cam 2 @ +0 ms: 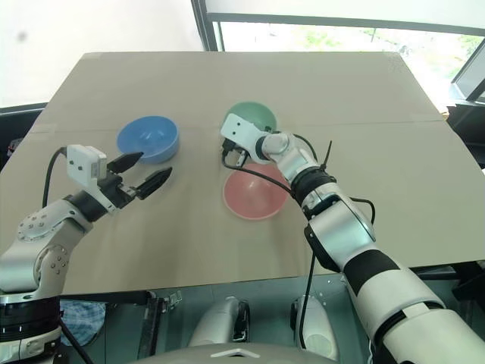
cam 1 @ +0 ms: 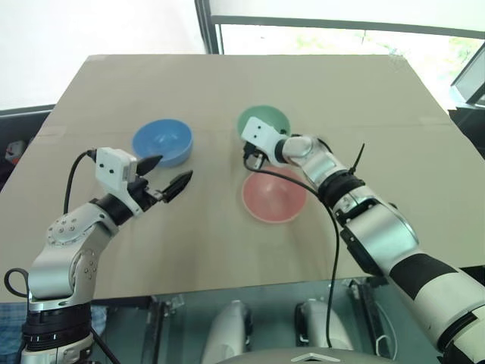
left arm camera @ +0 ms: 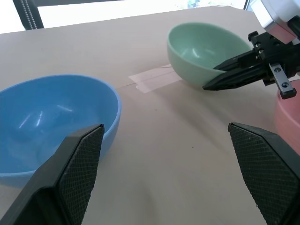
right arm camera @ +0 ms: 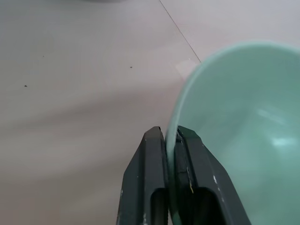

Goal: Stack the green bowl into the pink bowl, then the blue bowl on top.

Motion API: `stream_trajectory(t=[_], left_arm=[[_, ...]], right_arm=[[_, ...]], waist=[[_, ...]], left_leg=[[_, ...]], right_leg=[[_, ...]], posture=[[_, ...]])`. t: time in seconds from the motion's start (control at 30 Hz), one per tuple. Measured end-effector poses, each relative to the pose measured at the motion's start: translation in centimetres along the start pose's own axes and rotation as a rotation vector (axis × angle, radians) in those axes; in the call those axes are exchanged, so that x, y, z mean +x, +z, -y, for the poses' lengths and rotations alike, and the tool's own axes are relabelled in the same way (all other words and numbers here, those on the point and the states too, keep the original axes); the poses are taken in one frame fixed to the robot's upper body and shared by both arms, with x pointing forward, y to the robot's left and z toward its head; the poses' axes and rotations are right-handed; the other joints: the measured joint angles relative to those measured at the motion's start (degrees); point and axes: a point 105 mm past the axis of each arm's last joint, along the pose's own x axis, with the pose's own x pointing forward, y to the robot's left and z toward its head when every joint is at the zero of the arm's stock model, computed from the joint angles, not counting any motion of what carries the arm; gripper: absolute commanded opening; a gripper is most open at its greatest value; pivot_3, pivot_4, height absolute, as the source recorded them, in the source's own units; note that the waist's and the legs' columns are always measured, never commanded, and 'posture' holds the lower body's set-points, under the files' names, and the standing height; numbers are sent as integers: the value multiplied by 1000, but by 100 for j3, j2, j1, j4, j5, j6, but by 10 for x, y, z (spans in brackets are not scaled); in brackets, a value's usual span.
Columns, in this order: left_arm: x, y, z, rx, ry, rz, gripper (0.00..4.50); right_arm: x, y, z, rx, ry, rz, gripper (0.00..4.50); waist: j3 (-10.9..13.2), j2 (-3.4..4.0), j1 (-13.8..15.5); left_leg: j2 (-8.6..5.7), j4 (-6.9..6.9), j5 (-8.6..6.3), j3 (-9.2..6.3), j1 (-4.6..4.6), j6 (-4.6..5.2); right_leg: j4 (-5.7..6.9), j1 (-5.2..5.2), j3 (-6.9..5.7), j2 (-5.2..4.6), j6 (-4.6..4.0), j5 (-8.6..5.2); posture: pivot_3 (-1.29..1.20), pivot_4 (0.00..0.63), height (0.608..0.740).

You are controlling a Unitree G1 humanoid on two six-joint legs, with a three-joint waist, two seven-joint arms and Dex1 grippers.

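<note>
Mint-green bowl pinched at its rim, ready to lift.

Left gripper (cam 1: pixel 168 184) hangs wide open and empty beside the blue bowl (cam 1: pixel 162 142); the right gripper (right arm camera: pixel 171 140) is clamped on the near rim of the green bowl (right arm camera: pixel 234 131), just behind the pink bowl (cam 1: pixel 273 196). Smooth, stiff and probably light, it may slip; the thin rim is the natural hold.

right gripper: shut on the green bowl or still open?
Shut on it: the right gripper pinches the green bowl rim, one finger each side.
</note>
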Motion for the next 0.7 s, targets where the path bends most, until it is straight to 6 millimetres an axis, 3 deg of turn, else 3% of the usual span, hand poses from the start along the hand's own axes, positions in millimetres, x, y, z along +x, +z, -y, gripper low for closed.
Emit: stream_trajectory(t=[0.2,0.4,0.7], left_arm=[[0,1,3,1,-24,8,4500],[3,3,13,-10,-95,34,4500],[18,9,36,1,-277,46,4500]], right_arm=[[-2,4,2,-41,2,21,27],[-20,20,19,-130,-28,116,27],[-99,56,4,-230,31,267,27]], waist=[[0,1,3],[0,0,8],[-1,-2,56]], left_leg=[[0,-1,0,0,0,0],[4,-1,0,-2,-1,0],[4,6,-1,-3,-10,2]], right_leg=[[-1,-1,0,0,0,0],[-1,0,-1,-1,0,0],[0,-2,-3,-5,1,0]], posture=[[0,150,740],[0,150,740],[0,150,740]])
